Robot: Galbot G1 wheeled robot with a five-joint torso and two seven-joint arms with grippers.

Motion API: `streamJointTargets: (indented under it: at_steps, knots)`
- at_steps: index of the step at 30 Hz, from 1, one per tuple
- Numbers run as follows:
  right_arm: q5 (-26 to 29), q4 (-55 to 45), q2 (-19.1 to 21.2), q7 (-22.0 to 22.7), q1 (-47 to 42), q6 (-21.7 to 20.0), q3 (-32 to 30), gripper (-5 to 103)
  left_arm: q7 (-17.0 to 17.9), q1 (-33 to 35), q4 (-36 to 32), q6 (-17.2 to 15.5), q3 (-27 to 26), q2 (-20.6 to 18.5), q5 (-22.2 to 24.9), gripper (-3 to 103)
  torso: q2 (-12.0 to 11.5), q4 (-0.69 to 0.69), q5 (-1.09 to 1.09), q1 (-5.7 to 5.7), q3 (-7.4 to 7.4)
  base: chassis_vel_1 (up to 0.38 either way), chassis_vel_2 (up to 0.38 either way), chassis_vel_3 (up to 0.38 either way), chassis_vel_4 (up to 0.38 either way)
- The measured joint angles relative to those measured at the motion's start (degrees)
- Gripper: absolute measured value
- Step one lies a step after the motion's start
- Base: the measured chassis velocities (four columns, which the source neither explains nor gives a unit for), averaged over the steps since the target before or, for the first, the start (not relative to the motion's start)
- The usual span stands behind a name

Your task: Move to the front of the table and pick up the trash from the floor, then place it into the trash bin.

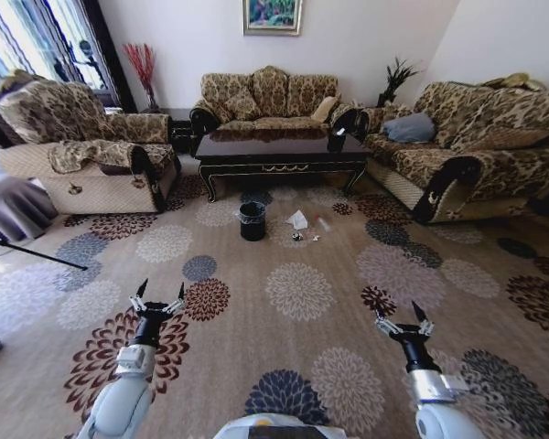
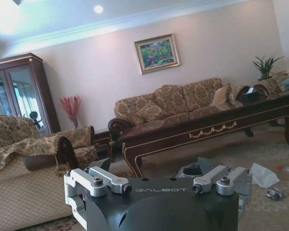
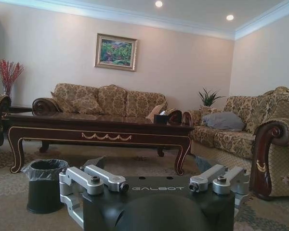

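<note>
The long dark table (image 1: 274,149) stands in front of the far sofa. On the carpet just before it is the black trash bin (image 1: 252,220). To the bin's right lies the trash: a crumpled white tissue (image 1: 298,219), a slim clear tube (image 1: 324,222) and small scraps (image 1: 298,237). My left gripper (image 1: 160,297) and right gripper (image 1: 401,317) hang open and empty over the carpet, well short of the trash. The left wrist view has the table (image 2: 207,127), the bin (image 2: 192,170) partly behind my left gripper (image 2: 154,166), and the tissue (image 2: 262,174). In the right wrist view are the table (image 3: 96,130), the bin (image 3: 44,185) and my right gripper (image 3: 149,163).
A patterned armchair (image 1: 82,146) stands on the left, a sofa (image 1: 476,155) on the right and another sofa (image 1: 270,96) behind the table. A black tissue box (image 1: 336,140) sits on the table's right end. A dark rod (image 1: 32,251) lies at the left edge. Open flowered carpet (image 1: 297,293) stretches ahead.
</note>
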State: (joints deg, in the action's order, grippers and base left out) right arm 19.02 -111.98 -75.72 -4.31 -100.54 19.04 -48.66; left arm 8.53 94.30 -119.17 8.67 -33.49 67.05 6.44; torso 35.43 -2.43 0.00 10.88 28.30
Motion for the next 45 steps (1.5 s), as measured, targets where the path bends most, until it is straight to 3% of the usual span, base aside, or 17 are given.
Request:
streamJointTargets:
  at_steps: [13, 27, 45]
  knots:
    - [-1.0, -0.1, -0.1, 0.4, 0.0, 0.0, -0.1, 100, -3.2, 1.4, -0.7, -0.9, 2.2, -2.2, 1.0, 100, -3.1, 0.01, 0.00, -1.16, -1.95, 0.000, 0.000, 0.000, 0.000]
    - [-2.3, 0.5, 0.1, 0.3, -0.3, 0.5, 0.2, 100, -2.3, 2.2, -1.9, -1.6, 1.0, -2.1, 1.7, 100, -6.1, 0.00, 0.00, -2.34, -3.78, 0.000, 0.000, 0.000, 0.000]
    - [-2.4, 0.7, -0.3, 0.3, 0.2, 0.5, 0.5, 100, -1.7, 3.9, -1.4, -1.4, 1.3, 1.0, 1.1, 100, -10.6, 0.00, 0.00, -4.00, -6.56, 0.000, 0.000, 0.000, 0.000]
